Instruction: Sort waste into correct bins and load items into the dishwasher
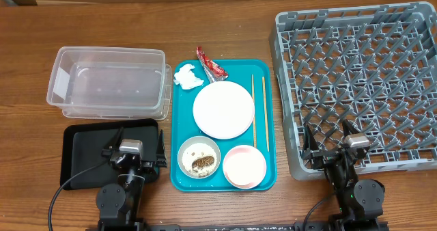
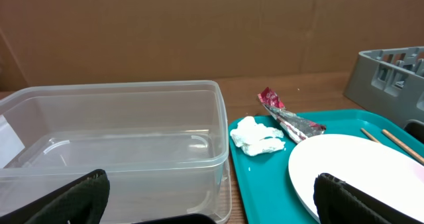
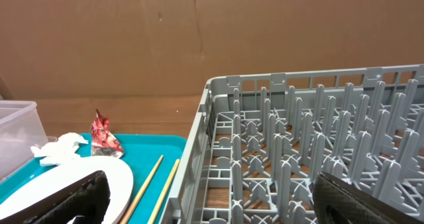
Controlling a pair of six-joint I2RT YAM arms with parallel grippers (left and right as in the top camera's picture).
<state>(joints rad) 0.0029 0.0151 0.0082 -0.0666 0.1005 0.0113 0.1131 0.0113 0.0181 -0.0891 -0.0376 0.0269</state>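
- My left gripper (image 1: 134,154) hangs over the black tray (image 1: 82,156), jaws spread wide and holding nothing.
- My right gripper (image 1: 331,141) is at the dish rack's (image 1: 362,67) 6 o'clock edge, just as wide and empty.
- Around the plate (image 1: 223,109) on the teal tray (image 1: 183,115):
  - tissue (image 1: 188,76) at 10 o'clock
  - wrapper (image 1: 210,62) at 12 (poking over the rim)
  - chopsticks (image 1: 252,111) at 3
  - white bowl (image 1: 186,149) with food scraps (image 1: 203,163) at 7
  - pink bowl (image 1: 244,166) at 5
- The clear tub (image 1: 109,80) lies at the teal tray's 9 o'clock.

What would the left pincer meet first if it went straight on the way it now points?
Probably the near wall of the clear tub, by its right corner; depth is unclear.
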